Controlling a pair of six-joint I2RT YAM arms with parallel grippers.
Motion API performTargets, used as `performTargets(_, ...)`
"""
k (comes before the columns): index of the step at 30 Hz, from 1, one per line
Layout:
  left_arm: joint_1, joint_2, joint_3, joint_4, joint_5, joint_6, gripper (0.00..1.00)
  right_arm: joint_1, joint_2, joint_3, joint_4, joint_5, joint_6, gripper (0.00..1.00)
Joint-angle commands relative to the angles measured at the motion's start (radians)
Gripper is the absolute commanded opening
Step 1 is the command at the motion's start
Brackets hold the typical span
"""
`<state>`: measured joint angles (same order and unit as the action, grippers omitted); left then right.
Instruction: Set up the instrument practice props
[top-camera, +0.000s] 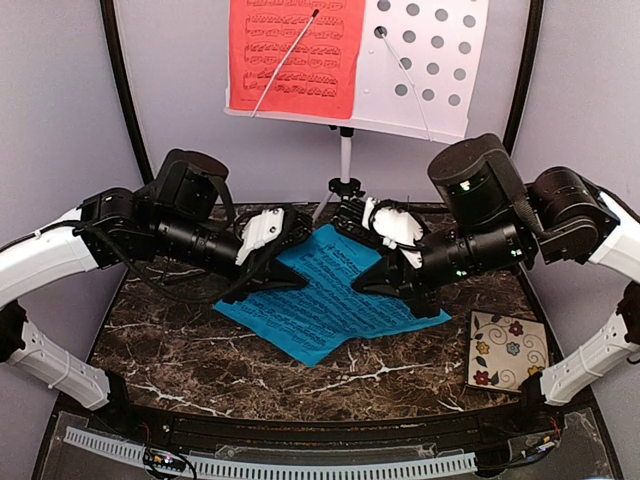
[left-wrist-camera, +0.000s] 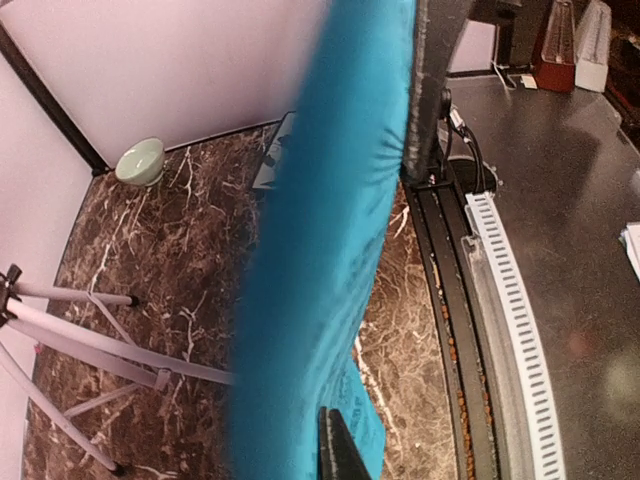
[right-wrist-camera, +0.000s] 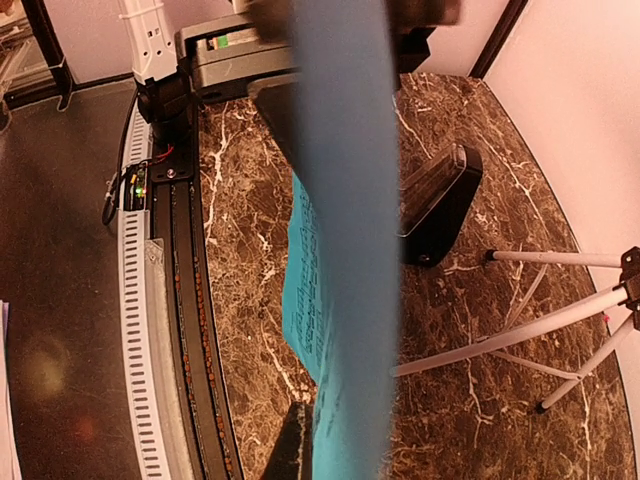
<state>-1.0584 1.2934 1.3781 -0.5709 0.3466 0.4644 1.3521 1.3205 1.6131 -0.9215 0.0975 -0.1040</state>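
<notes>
Blue page (top-camera: 330, 310) hung above the middle of the marble bench (top-camera: 180, 340), printed side up, stretched between the two arms. Left tool (top-camera: 285, 268) was closed on the page's left edge. In the left wrist view the sheet ran up through the jaws, blurred, with one dark finger (left-wrist-camera: 335, 450) right against it. Right tool (top-camera: 368, 272) was clamped shut on the page's right edge, and its wrist view looked the same, a blue strip up the middle of the frame. Both tools sat high above the bench top, tips pointing toward each other with the page between them.

Music stand (top-camera: 420, 112) stood upright at the back of the bench, behind the page. Red page (top-camera: 290, 55) rested on the left half of its perforated desk with a thin wire arm across it, and the right half showed its holes. Metronome (right-wrist-camera: 440, 200), black, sat on the bench near one white tripod leg, seen only from the right wrist; could not tell if upright or tipped. Floral tile (top-camera: 508, 350) lay at the near right corner, apart from the page. Green bowl (left-wrist-camera: 140, 160) sat on the bench by the wall, seen from the left wrist only
</notes>
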Motion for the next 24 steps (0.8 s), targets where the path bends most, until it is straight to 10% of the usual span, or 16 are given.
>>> performTargets(1,-0.006,-0.027,-0.043,0.046,0.019,-0.014,0.00,0.001,-0.014,0.032,0.011,-0.021,0.015,0.00)
performTargets(10,0.099,-0.180,-0.179,0.360,0.167,-0.273,0.00,-0.034,-0.214,-0.092,0.288,0.089,0.081,0.80)
performTargets(24,0.223,-0.156,0.021,0.524,0.158,-0.653,0.00,-0.134,-0.314,-0.137,0.604,0.504,0.082,0.75)
